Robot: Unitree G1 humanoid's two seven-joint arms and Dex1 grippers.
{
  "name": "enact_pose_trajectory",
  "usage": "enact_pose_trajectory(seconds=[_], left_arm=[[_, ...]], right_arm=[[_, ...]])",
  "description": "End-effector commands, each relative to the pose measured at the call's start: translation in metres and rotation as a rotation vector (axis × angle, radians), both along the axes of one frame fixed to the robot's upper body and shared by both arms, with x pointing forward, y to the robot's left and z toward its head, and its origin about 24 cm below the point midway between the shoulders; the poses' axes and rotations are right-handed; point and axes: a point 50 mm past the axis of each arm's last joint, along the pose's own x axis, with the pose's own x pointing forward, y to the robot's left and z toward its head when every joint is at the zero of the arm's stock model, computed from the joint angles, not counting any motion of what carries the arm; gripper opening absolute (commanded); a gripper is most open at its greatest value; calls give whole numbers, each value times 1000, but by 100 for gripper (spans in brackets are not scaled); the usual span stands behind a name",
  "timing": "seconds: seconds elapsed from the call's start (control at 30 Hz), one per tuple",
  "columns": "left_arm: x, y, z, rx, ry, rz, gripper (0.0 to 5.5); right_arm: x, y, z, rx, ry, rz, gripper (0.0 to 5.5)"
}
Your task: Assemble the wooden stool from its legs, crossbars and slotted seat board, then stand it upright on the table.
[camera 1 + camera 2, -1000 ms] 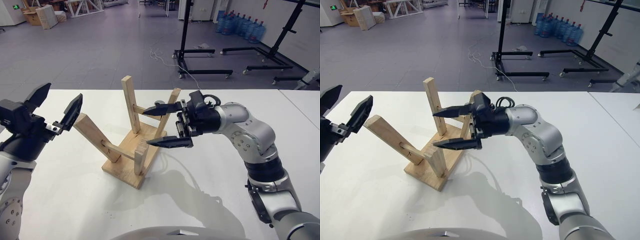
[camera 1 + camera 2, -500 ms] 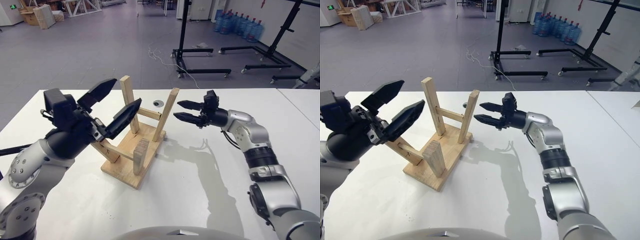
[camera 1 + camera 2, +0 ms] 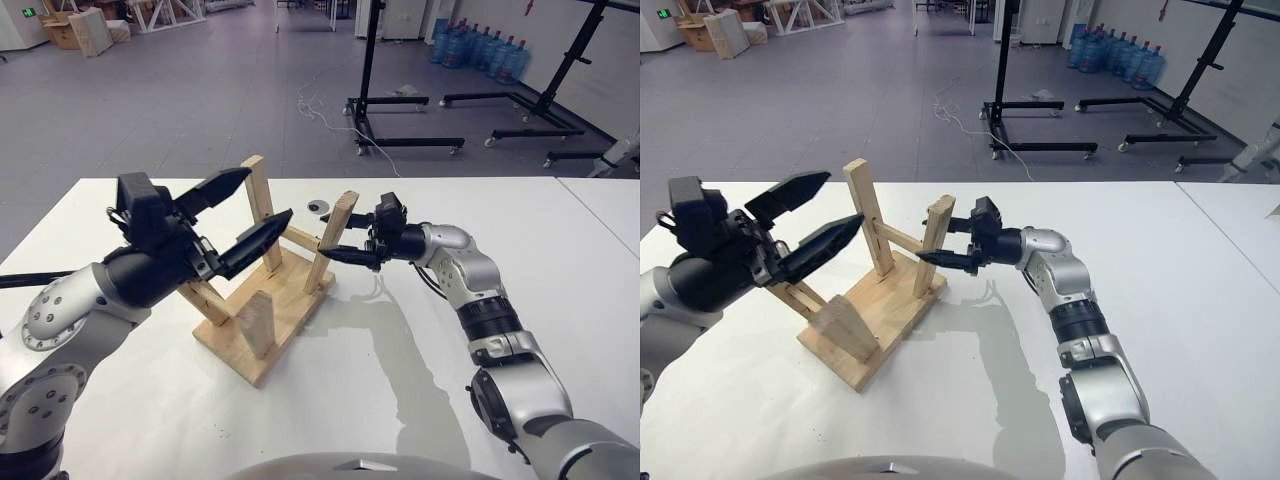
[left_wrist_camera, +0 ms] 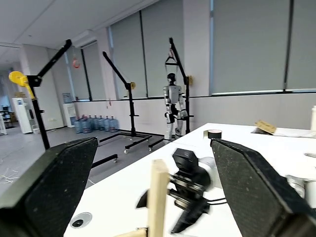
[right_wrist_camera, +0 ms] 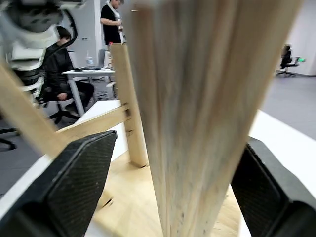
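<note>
On the table (image 3: 575,290), right gripper (image 3: 322,234) has moved in, wide fingers (image 3: 350,257) straddling one leg (image 3: 320,272) of the upturned stool (image 3: 262,312); left gripper (image 3: 269,193), also wide, hovers nearby.

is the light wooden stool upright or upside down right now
Upside down: the light wooden stool rests on its seat board on the white table, legs pointing up.

The stool (image 3: 285,312) is pale bare wood, the table (image 3: 560,262) white, the left end effector (image 3: 268,194) and right end effector (image 3: 323,235) black.
</note>
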Motion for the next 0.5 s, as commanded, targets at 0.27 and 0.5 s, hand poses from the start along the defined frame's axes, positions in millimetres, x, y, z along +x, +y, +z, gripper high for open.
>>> enact_pose_trajectory(seconds=[0.27, 0.5], left_arm=[[-2, 37, -8, 43, 28, 146, 415], [-9, 42, -13, 55, -1, 229, 415]], right_arm=[[-60, 5, -1, -122, -9, 254, 374], [-75, 2, 10, -219, -30, 423, 374]])
